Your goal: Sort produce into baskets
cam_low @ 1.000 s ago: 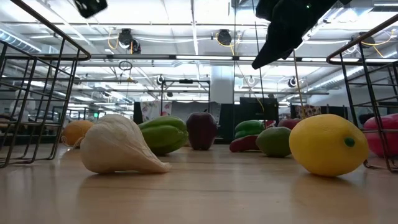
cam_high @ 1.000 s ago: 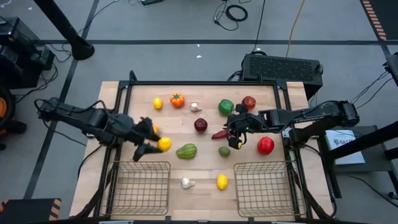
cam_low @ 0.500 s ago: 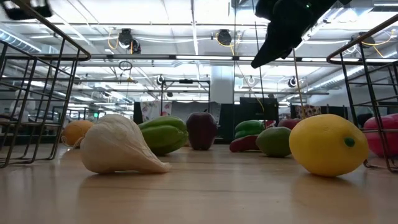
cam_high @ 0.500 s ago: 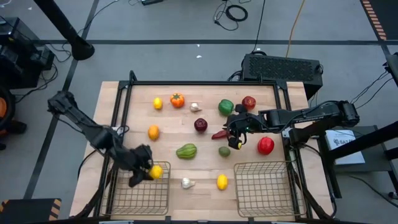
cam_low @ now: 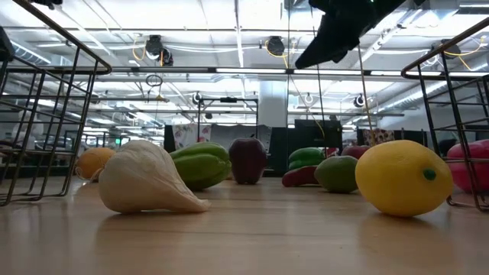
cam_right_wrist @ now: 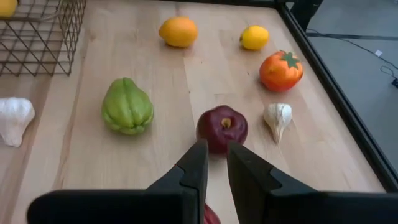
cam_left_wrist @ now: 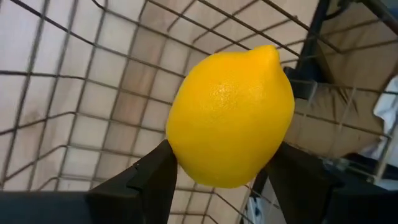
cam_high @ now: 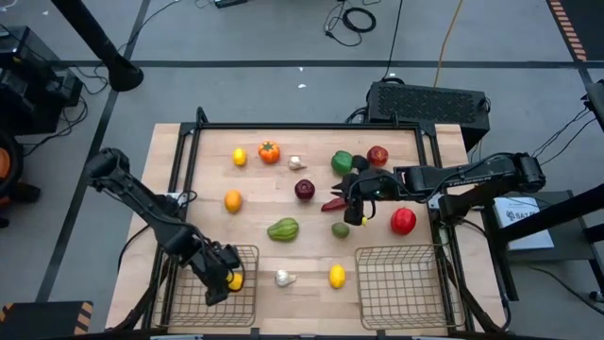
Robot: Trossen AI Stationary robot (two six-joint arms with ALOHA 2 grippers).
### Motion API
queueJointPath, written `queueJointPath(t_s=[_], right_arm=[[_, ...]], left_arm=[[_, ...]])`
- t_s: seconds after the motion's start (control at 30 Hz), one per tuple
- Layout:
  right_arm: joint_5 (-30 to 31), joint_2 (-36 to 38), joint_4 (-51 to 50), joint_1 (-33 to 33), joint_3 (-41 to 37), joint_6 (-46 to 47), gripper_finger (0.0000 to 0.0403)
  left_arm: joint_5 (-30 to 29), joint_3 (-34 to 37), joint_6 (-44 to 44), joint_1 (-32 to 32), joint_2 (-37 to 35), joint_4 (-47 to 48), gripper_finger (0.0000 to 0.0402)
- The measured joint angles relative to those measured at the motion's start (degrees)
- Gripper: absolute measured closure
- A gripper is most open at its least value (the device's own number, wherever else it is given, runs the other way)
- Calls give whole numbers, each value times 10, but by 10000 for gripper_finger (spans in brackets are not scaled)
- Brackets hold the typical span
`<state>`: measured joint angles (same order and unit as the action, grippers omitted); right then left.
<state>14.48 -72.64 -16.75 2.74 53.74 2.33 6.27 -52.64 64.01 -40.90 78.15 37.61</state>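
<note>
Overhead layout of the light wooden table (cam_high: 255, 203). At about 8 o'clock, the left gripper (cam_high: 225, 280) clasps a bright yellow lemon (cam_left_wrist: 231, 117) between its dark fingers (cam_left_wrist: 155, 177) over the left dark wire-mesh basket (cam_high: 193, 297) (whether fruit touches mesh cannot be told). At 3 o'clock from centre, the right gripper (cam_high: 356, 196), fingers nearly closed on nothing, hovers near a dark red apple (cam_right_wrist: 222, 127); a red chili (cam_high: 332, 204) lies partly hidden beneath it. The right wire-mesh basket (cam_high: 396, 283) sits at 5 o'clock. In the low view a white garlic bulb (cam_low: 145, 180) and a second lemon (cam_low: 403, 178) screen the produce behind.
</note>
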Motion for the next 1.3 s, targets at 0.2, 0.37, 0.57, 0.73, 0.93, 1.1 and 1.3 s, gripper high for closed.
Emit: queueJointPath(t_s=[0.2,0.37,0.57,0.73,0.93,1.1,1.3], right_arm=[[0,0,3,0,0,0,350],[-22,0,2,0,0,13,346],[-29,0,2,12,0,29,318],[-28,0,2,25,0,27,286],[-26,0,10,26,0,22,256],[-26,0,28,26,0,-31,243],[-26,0,34,26,0,-35,241]], left_arm=[[-39,0,6,0,3,5,171],[-69,0,-8,2,3,6,171],[-84,0,-13,16,6,3,166],[-67,3,-3,18,18,6,112],[-39,5,-2,12,26,3,66],[12,-20,1,4,26,2,71],[12,-50,-34,-17,26,4,77]])
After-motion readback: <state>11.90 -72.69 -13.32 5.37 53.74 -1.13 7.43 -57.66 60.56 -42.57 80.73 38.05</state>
